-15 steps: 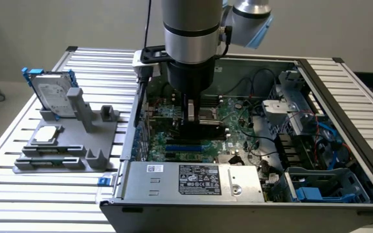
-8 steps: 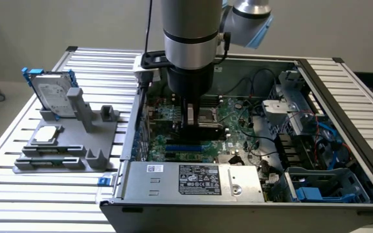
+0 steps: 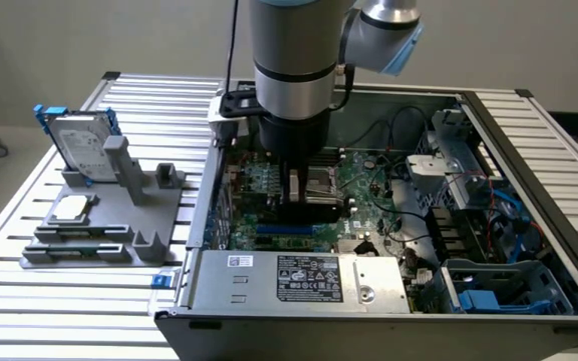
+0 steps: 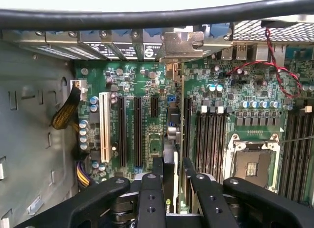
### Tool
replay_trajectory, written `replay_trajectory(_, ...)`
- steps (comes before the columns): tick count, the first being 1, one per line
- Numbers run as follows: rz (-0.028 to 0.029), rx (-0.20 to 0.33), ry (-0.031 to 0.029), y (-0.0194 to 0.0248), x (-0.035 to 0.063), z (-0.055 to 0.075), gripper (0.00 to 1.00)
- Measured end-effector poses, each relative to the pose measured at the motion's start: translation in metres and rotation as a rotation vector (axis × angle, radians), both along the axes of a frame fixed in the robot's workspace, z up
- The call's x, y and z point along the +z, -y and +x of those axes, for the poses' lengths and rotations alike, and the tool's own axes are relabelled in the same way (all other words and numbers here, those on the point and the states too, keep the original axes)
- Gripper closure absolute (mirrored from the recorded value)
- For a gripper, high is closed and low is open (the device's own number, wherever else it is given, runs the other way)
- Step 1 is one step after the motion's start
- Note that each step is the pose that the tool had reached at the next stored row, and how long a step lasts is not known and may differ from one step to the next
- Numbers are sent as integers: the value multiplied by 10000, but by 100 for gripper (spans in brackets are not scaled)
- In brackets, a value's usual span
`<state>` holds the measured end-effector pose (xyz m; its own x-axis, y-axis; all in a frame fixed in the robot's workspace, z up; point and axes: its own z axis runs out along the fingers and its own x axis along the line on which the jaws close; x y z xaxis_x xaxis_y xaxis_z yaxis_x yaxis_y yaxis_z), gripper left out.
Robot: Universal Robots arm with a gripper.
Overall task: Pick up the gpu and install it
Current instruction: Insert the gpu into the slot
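My gripper (image 3: 304,188) is down inside the open computer case (image 3: 530,188), over the green motherboard (image 3: 369,188). It is shut on the gpu (image 3: 309,201), which stands on edge with its black cover showing. In the wrist view the gpu (image 4: 174,139) runs edge-on from between my fingertips (image 4: 157,168) to its silver end bracket (image 4: 182,44) at the case's rear slot wall. The gripper (image 4: 171,165) has a finger on each face of the card. The card stands in line with the expansion slots (image 4: 138,130); whether it is seated is hidden.
A black cable (image 4: 157,14) crosses above the slots. An empty CPU socket (image 4: 252,162) and memory slots (image 4: 211,135) lie beside the card. The power supply (image 3: 294,278) lies along the case's near side in the exterior view. Outside, a grey fixture (image 3: 98,226) holds a blue-framed hard drive (image 3: 83,147) and a small silver chip (image 3: 73,209).
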<state>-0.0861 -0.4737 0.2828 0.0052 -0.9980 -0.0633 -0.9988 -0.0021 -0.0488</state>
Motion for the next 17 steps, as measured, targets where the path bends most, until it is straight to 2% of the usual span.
replay_trajectory(2,1,-8,-42,0,-24,0,74)
replay_trajectory(6,-1,-13,-198,4,-42,0,74)
replay_trajectory(13,0,-44,-214,8,-48,0,74)
replay_trajectory(17,3,-286,-214,8,-64,0,74)
